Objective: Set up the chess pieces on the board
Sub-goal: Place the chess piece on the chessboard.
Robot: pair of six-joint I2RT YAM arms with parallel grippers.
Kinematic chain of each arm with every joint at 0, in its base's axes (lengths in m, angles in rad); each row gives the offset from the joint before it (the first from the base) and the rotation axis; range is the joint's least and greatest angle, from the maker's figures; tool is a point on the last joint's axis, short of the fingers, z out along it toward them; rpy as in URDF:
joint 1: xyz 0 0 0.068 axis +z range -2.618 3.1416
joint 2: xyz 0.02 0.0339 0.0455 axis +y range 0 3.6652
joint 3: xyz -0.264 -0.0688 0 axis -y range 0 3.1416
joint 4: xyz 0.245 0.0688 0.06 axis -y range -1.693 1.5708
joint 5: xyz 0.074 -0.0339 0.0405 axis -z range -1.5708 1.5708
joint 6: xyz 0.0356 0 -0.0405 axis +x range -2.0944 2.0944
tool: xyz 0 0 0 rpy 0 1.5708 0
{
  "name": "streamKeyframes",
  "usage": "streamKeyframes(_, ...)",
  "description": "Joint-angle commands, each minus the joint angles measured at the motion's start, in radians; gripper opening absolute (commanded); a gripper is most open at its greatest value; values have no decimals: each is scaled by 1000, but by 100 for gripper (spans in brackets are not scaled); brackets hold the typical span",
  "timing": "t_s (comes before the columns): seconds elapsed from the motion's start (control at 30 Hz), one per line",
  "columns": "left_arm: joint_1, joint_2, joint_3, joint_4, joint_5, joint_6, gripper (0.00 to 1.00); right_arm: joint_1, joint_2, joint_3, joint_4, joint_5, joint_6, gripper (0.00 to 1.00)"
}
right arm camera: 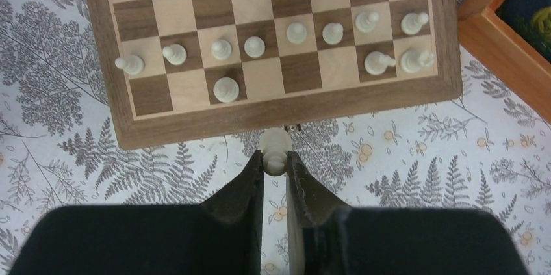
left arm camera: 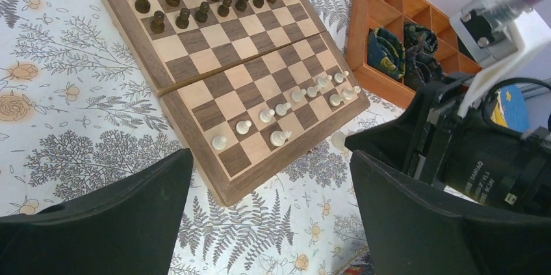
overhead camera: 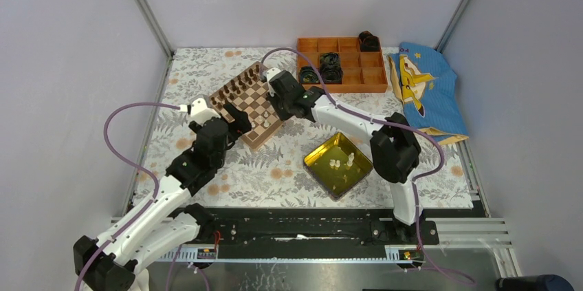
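A: Status?
B: Right hand (right arm camera: 275, 158) pinches one cream chess piece (right arm camera: 276, 145) at the lower centre of its view, just below the board (right arm camera: 286, 107) border, over the counter (right arm camera: 130, 177).
A: Left hand (left arm camera: 269, 161)?
B: Spread wide, empty, at the board's lower corner.

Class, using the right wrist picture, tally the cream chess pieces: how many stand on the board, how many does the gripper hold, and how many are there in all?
Cream pieces standing on the board: 11
Cream piece held by the right gripper: 1
Total: 12
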State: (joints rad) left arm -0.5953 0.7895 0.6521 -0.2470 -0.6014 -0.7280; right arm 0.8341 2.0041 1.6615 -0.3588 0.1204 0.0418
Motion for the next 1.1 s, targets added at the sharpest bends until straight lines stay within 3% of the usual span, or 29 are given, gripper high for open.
streamKeyframes(0.0,-8,5,31,-10,-38,-1,99,-13,56,122,-45,-27,-32,0)
streamKeyframes(0.5,-8,-13,41,-30,-35,-4,99,-21,251,403,-235,-57,-33,0)
streamKeyframes(1.07,-8,-23,38,-41,-34,-5,99,-21,341,499,-295,-110,-22,0)
